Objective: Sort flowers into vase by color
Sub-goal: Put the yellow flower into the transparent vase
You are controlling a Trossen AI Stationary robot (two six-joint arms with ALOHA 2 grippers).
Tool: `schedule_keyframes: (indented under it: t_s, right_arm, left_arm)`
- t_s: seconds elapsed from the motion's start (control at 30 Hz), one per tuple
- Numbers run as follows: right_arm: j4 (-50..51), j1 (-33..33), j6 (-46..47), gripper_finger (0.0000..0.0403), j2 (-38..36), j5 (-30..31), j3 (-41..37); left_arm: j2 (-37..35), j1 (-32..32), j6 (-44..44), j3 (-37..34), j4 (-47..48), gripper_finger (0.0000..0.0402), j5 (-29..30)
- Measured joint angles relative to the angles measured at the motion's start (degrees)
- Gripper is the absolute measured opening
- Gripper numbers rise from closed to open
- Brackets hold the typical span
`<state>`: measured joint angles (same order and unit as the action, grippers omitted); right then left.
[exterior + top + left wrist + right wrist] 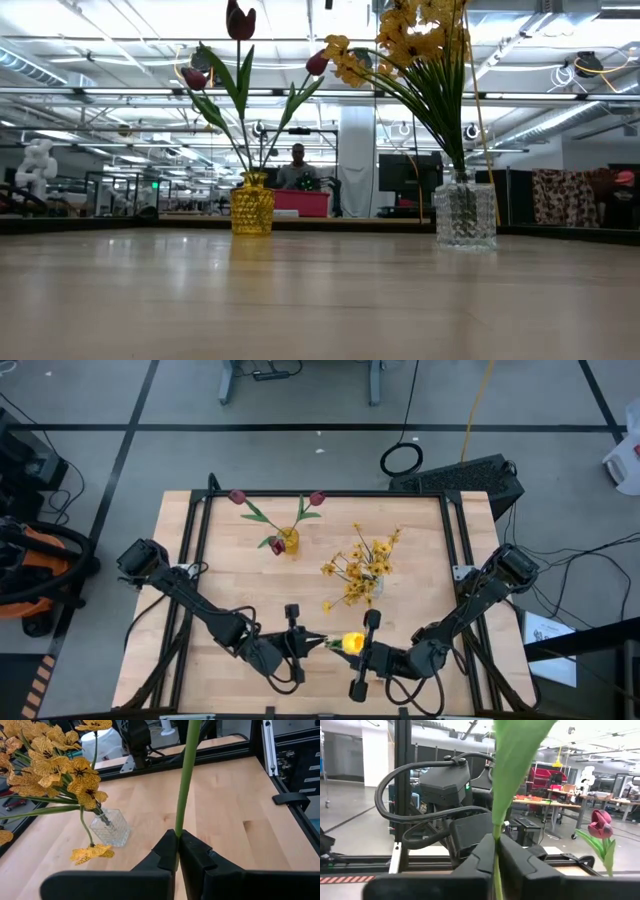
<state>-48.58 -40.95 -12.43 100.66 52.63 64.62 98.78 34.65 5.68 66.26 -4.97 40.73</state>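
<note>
Your two arms reach in high over the surface (200, 620), meeting well in front of the clear vase (374, 582). Left hand (308, 642) and right hand (362, 651) each pinch the yellow tulip (351, 643) stem. You have no readable writing here.

Obstacles on the desk (200, 560): yellow vase (289, 541) with red tulips (237, 497) at far centre; glass vase (374, 582) with yellow blossom sprays (355, 568) just right of it, sprays overhanging toward the near edge; narrow gap between the two vases; both arms meet at near centre, left gripper (312, 643) and right gripper (352, 645) fingers clamped on the yellow tulip (352, 643), blocking that zone; far left and far right desk areas clear.
</note>
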Motion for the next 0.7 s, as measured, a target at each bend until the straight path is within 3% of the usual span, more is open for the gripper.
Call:
schedule_keyframes:
  t_s: [0.2, 0.4, 0.5, 0.6, 0.7]
  right_arm:
    - [0.2, -0.61, -3.08, 0.0003, -0.19, 6.32, 0.04]
    - [3.08, -4.25, -7.12, 0.0002, -4.26, 11.82, 0.04]
    - [9.32, -7.12, -7.74, 0.0001, -7.54, 18.06, -0.04]
    - [16.23, -9.49, -4.27, 0.0001, -12.4, 24.16, -2.63]
    - [24.77, -11.24, 5.82, 0.0001, -19.58, 25.09, -8.26]
  left_arm:
    - [0.0, 0.08, 1.56, -0.02, -0.13, 0.006, -0.07]
    - [0.0, 1.14, 2.94, -0.01, 0.44, 0.0158, -1.03]
    - [0.0, 1.64, 2.9, -0.02, 1.85, 0.0202, -0.9]
    - [0.0, 1.79, 3.06, -0.02, 3.38, 0.0223, -0.66]
    - [0.0, 1.69, 4.33, -0.02, 4.69, 0.0227, -0.61]
